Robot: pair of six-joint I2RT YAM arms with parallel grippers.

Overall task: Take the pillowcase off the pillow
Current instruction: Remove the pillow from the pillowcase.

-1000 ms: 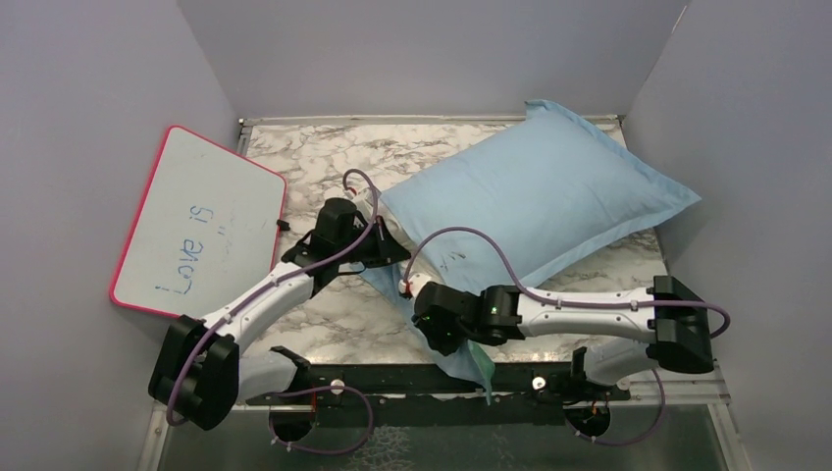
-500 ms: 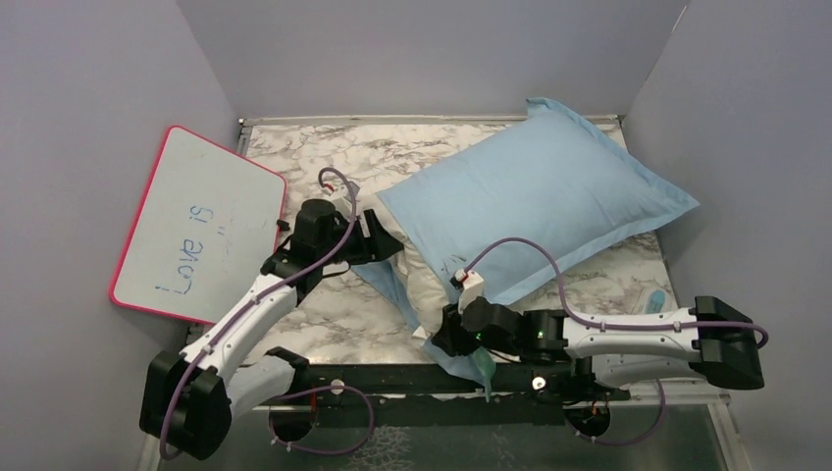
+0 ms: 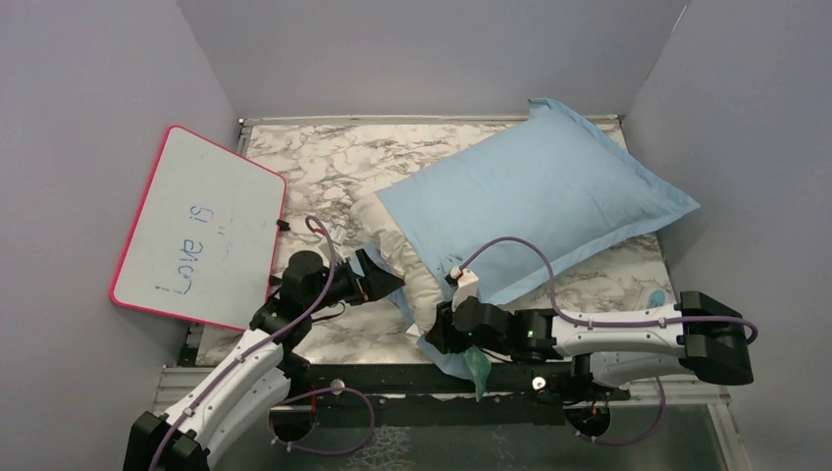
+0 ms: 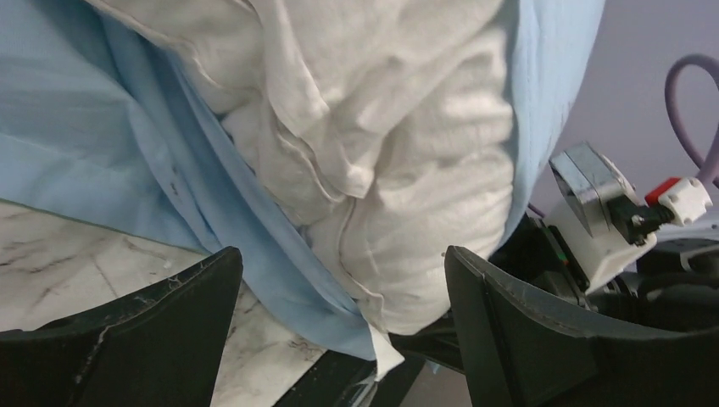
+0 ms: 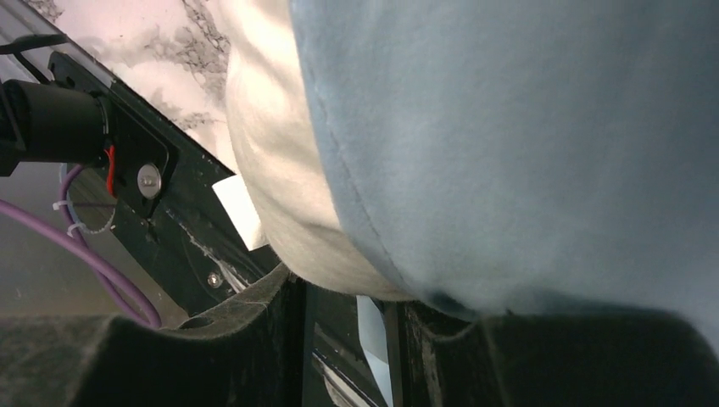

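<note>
1. Aiming left claw [image 4: 343,259], wide and empty, at the bared pillow [image 3: 417,280] end just ahead.
2. Checking right claw [image 5: 349,309], narrow at pillow's near corner; hold unclear.
3. Pinching cream fabric only, then drawing pillowcase [image 3: 530,196], covering the far part, off rearward.

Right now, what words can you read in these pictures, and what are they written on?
"Love is": handwritten in blue on the whiteboard.
Faint marks beside "is" on the whiteboard: too faint to read.
A white tag by the pillow: no print shows.
Nothing else can be read.
</note>
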